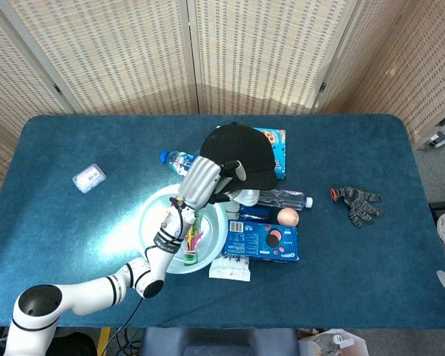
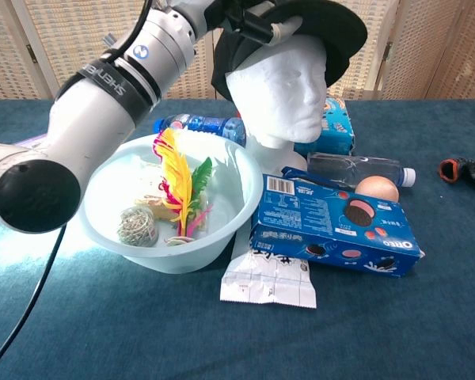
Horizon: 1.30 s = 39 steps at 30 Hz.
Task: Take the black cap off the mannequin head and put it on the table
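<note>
Lifting now: left hand (image 1: 205,180) pinches the cap (image 2: 321,22) by its brim above the head (image 2: 283,87); raise straight up, clear, then set it on bare table (image 1: 74,222).

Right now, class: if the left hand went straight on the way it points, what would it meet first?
The left hand already grips the black cap at its side. Pushed further, it would likely press into the white mannequin head under the cap, though depth is unclear.

Bowl (image 2: 241,194) left of mannequin head (image 2: 281,83)
</note>
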### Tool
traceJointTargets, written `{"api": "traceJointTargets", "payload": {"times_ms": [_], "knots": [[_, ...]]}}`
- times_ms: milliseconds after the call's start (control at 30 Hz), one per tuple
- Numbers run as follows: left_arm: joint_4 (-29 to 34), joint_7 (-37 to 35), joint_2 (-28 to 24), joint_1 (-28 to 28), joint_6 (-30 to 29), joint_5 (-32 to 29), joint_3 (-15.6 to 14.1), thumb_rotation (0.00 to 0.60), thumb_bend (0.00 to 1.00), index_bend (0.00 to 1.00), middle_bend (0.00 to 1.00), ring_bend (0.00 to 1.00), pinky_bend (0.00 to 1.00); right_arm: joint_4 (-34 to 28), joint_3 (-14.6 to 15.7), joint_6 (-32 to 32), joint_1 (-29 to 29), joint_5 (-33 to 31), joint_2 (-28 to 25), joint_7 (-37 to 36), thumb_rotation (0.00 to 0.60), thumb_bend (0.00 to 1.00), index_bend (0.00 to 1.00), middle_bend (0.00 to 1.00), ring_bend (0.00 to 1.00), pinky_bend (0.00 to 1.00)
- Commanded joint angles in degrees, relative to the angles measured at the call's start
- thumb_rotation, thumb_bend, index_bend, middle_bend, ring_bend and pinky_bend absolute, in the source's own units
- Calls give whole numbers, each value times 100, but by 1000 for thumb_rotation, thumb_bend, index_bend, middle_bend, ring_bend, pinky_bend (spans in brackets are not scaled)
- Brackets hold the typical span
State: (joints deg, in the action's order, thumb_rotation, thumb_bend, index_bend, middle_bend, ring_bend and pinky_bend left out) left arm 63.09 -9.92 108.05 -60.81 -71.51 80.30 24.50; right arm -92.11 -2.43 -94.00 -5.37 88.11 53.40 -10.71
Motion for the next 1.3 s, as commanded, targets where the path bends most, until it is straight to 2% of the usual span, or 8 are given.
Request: {"api": "traceJointTargets", "payload": {"times_ms": [33,300,700,1000,1300], "knots": [[-8,-24,-19,-11,-18,-95,104,600,357,609,1000,1000,1000,-10,1,-25,-9,11,-2,8,600,239,345,293,223,303],[-17,-55,-121,-94,-31,-318,386,600,357,602,1000,1000,1000,-56,2,-76,-47,12,-36,27,600,239,345,293,224,303],[-622,-187,-369,-150,-124,-696,802,600,357,589,1000,1000,1000,-85,-10,-89,-40,37,-65,29,600,240,345,293,224,303],[-1164,-584,-764,326,-440,-586,524,600,357,587,1000,1000,1000,-44,-8,-116,-42,74,-49,-28,600,240,345,293,224,303],[-1474,-954,-1202,1049,-532,-370,-105,600,351,589,1000,1000,1000,-83,-6,-146,-23,160,-55,3,600,239,345,293,224,303]]}}
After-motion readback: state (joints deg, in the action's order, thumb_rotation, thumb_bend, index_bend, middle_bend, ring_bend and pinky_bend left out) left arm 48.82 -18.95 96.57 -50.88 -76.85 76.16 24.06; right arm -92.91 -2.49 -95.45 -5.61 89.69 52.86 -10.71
